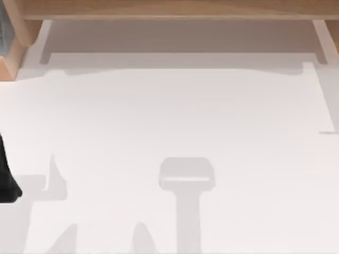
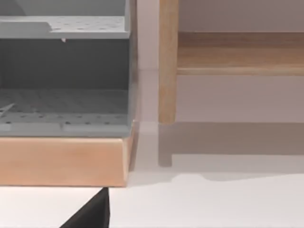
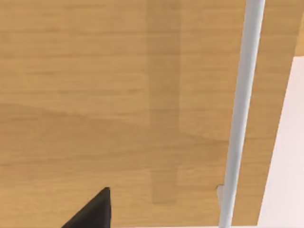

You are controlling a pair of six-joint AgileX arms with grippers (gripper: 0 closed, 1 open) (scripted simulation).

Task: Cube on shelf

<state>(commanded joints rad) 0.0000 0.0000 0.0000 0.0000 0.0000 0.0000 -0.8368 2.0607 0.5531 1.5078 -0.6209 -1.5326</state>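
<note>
A dark sliver of the right gripper [image 3: 92, 211] shows in the right wrist view, in front of an upright light-brown wooden panel. Whether it is spread, pressed together or pinching anything I cannot tell. A pale rod [image 3: 240, 109] crosses the panel beside it, and a soft band of shadow lies along the grain. A dark corner of the left gripper [image 2: 90, 213] points at one end of the shelf from low over the worktop [image 2: 213, 204], and its state cannot be read either. Part of the left arm [image 1: 6, 177] sits at the left edge of the top view, well short of the shelf.

Where the cube is I cannot tell. If it is carried at all, either gripper could be the holder.

The shelf's long axis runs from left to right along the far side of the worktop. Neither gripper is over it, so the reach to it still remains.

The worktop is plain white and carries only arm shadows in front of the shelf. A grey storage unit [image 2: 61, 71] on a wooden base stands just beside the shelf's left upright.
</note>
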